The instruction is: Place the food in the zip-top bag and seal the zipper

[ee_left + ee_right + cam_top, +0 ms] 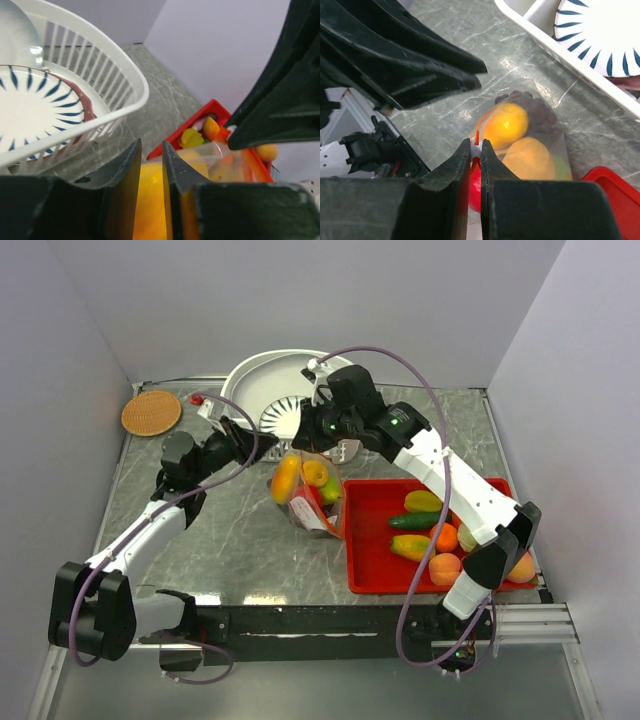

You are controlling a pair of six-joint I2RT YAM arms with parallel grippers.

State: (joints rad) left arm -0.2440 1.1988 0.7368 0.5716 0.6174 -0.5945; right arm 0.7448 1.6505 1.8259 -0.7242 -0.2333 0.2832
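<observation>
Step in hand: closing the zipper (476, 136) of the zip-top bag (303, 508), as I read it.
Right pincer (475, 146): clenched on the zipper, with the orange-red strip nipped between its tips at the bag's mouth.
Left pincer (151, 148): at the bag's 9 o'clock side. Its jaws stand a narrow gap apart with yellow showing through. I cannot tell whether clear film is caught there.
Doing it well: one end of the mouth should be anchored while the other pincer runs along the strip. Keep the strip taut and level and the press even, so no stretch is skipped. The fruit bulges close under the mouth, so the film may pucker and leave a gap.
Red tray (375, 575): nearest, at 4 o'clock on the bench (230, 540). It holds loose food, among it a green piece (412, 521), an orange one (446, 537) and a peach (445, 567). By my judgement the filling is done.
Zip-top bag: mid-bench, touching the tray's left wall, with its mouth end toward 12 o'clock. Inside it are an orange fruit (506, 125), a yellow fruit (527, 159), dark grapes (540, 116) and something red lower down.
White basket (245, 380): farthest, at 12 o'clock, just beyond the bag. It holds a plate (30, 105) with blue rays and no food that I can see.
Woven mat (151, 412): at 10 o'clock, well apart from the bag.
</observation>
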